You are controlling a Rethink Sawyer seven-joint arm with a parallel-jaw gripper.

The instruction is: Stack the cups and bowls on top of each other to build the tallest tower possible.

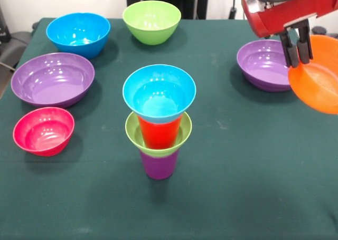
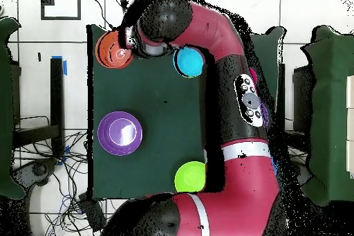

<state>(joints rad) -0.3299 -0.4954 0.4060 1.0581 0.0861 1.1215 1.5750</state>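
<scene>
The fingers point(image 1: 297, 50) are pinched on the rim of the orange bowl point(image 1: 318, 82), which hangs tilted at the right edge of the front view, just beside a wide purple bowl point(image 1: 262, 65). The tower point(image 1: 158, 121) stands mid-surface: purple cup point(image 1: 158, 165) at the base, small lime green bowl point(image 1: 135, 135), red cup point(image 1: 158, 133), small blue bowl point(image 1: 158, 93) on top. On the green surface point(image 1: 237, 161) apart from it rest a pink bowl point(image 1: 43, 130), a second wide purple bowl point(image 1: 52, 79), a large blue bowl point(image 1: 78, 34) and a large lime green bowl point(image 1: 151, 21).
</scene>
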